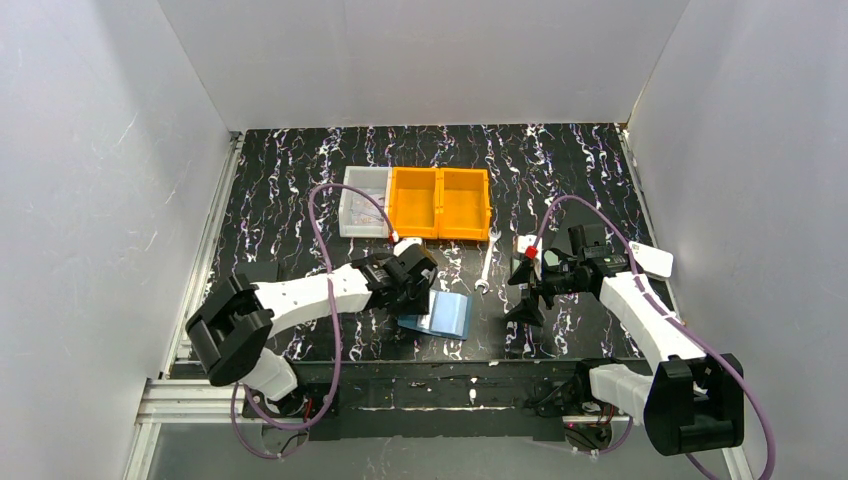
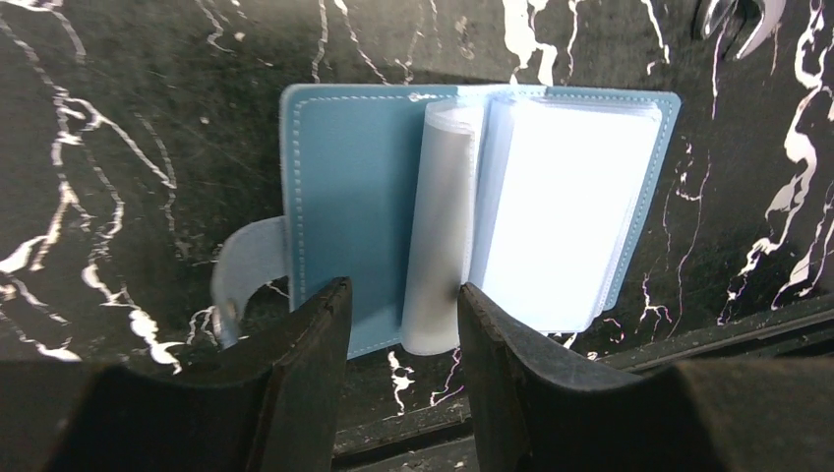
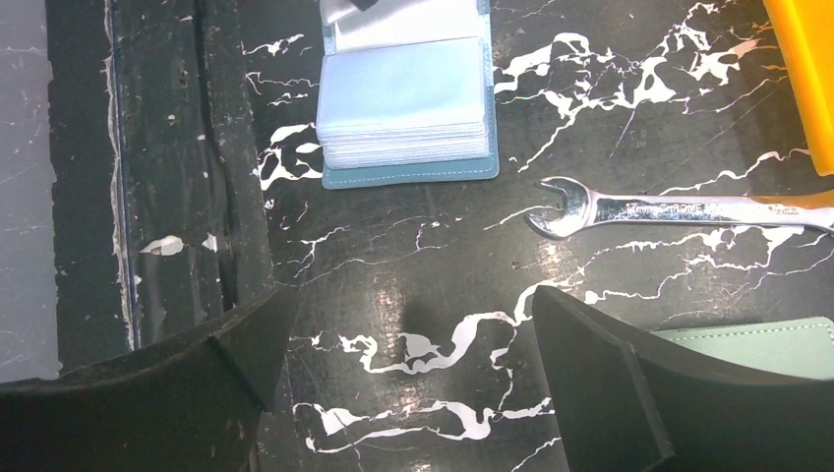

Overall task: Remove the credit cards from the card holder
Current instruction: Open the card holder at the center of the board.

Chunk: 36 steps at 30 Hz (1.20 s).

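The small blue book-like card holder (image 1: 441, 315) lies open and flat on the black marbled table (image 1: 560, 165), close to its near edge, with the light blue inside facing up. The left gripper (image 2: 401, 297) hangs just over the holder's near border, its two black fingers released and apart. One frosted plastic sleeve (image 2: 441, 226) stands curled up near the spine, and its lower end is between the fingers. I think they are placed so in order to pinch this sleeve or what is inside it, but I cannot tell if they touch it. The credit cards (image 2: 561, 202), thin pale rectangles, seem to sit in the stack of clear sleeves on the right half of the holder; none is outside. The frosted snap tab (image 2: 244, 270) sticks out at the left, beside one finger, so closing there could catch it by mistake.

The right gripper (image 3: 413, 313) hovers over bare table, well apart from the holder, fingers wide and holding nothing, perhaps ready to press the cover down. The table's near edge is just beside the holder, so pulling toward the robot has little room. A steel open-end wrench (image 3: 669, 208) lies near on the right, and the orange plastic bins (image 1: 440, 203) stand well behind.
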Motion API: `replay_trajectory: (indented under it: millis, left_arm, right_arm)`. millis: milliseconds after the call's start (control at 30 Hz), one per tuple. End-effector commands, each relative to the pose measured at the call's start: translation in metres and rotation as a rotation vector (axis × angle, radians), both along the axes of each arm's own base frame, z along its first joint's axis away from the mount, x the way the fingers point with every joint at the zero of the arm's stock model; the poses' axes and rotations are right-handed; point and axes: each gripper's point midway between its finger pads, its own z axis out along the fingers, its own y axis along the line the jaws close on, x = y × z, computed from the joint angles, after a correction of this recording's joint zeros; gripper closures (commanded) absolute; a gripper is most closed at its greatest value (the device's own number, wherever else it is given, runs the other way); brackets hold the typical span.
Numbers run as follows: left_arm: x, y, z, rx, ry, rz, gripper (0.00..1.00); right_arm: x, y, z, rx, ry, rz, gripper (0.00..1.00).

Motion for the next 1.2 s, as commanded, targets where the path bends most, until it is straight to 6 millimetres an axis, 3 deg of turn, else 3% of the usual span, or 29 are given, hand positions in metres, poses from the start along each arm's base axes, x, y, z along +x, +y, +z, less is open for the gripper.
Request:
replay_trajectory:
  millis: [0, 233, 333, 400, 600, 733, 800, 867, 1067, 1167]
  left_arm:
    - [0.008, 0.03, 0.007, 0.075, -0.045, 0.054, 0.58]
    - [0.013, 0.054, 0.009, 0.191, -0.08, 0.074, 0.6]
    - [0.017, 0.063, 0.016, 0.232, -0.106, 0.08, 0.73]
    - [0.018, 0.063, 0.025, 0.22, -0.122, 0.077, 0.75]
    - [0.011, 0.036, 0.081, -0.037, -0.207, 0.012, 0.76]
    - [-0.011, -0.01, 0.126, -0.377, -0.228, -0.138, 0.74]
    - [-0.023, -0.032, 0.133, -0.49, -0.172, -0.194, 0.74]
    - [-0.032, -0.05, 0.129, -0.527, -0.12, -0.24, 0.75]
    - [-0.04, -0.092, 0.095, -0.427, -0.053, -0.291, 0.77]
    - [-0.036, -0.094, 0.066, -0.297, -0.032, -0.276, 0.77]
  right_arm:
    - [0.004, 0.005, 0.018, 0.045, -0.03, 0.026, 0.0]
    - [0.002, 0.006, 0.019, 0.052, -0.019, 0.029, 0.0]
    - [0.002, 0.006, 0.019, 0.053, -0.019, 0.029, 0.0]
    - [0.002, 0.006, 0.019, 0.053, -0.02, 0.03, 0.0]
    - [0.003, 0.006, 0.02, 0.051, -0.022, 0.028, 0.0]
    - [0.003, 0.006, 0.02, 0.051, -0.023, 0.028, 0.0]
    - [0.003, 0.006, 0.02, 0.051, -0.021, 0.028, 0.0]
    - [0.003, 0.006, 0.019, 0.05, -0.02, 0.027, 0.0]
    - [0.004, 0.005, 0.019, 0.044, -0.024, 0.021, 0.0]
    - [0.004, 0.005, 0.019, 0.04, -0.024, 0.018, 0.0]
